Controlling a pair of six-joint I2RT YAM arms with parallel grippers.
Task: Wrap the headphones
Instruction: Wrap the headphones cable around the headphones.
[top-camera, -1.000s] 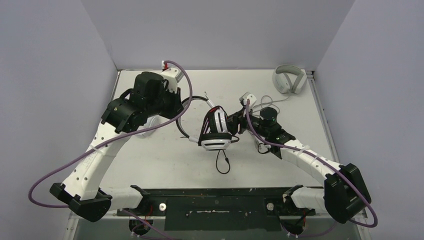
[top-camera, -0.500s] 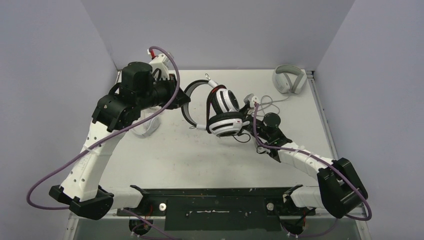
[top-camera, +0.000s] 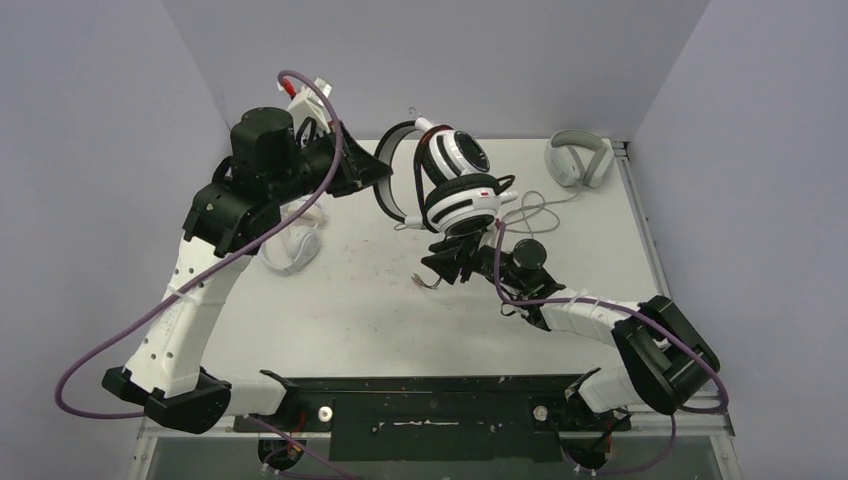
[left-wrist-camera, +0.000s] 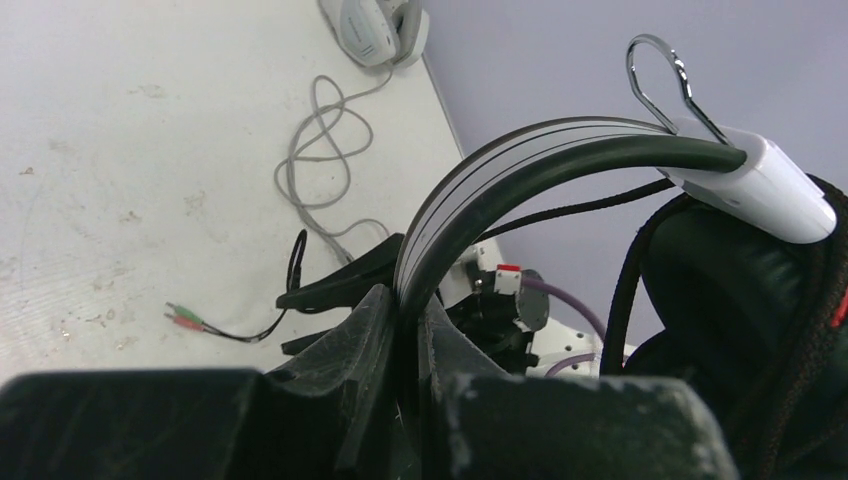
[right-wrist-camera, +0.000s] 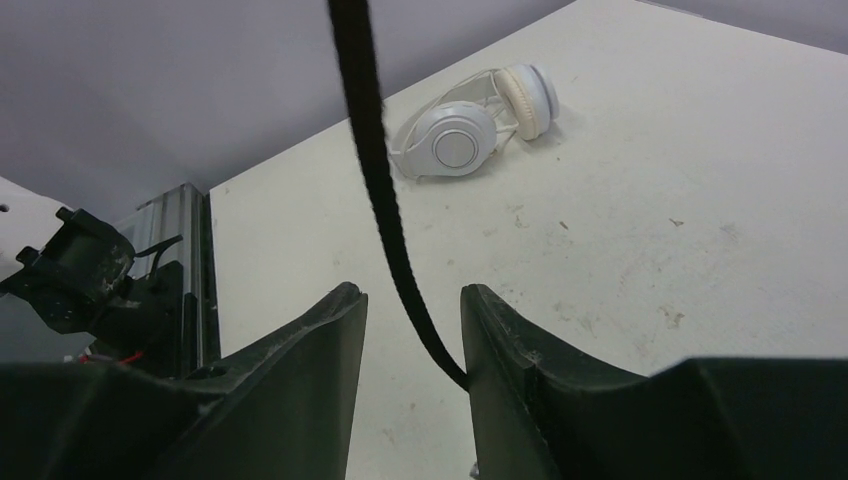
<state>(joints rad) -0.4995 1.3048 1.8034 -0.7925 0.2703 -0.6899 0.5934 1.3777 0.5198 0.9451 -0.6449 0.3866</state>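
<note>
Left end effector (left-wrist-camera: 405, 300): clamped on the band of the headset (top-camera: 460, 190), holding it above the desk (top-camera: 340, 300).
Right end effector (right-wrist-camera: 410, 300): jaws apart, black cable (right-wrist-camera: 380, 170) loose between them.
Cable: I'd keep it taut, loops snug round the cups (no slack dangling).
Headset: black-and-white, padded cups, glossy curved band; cable braided, matte.
</note>
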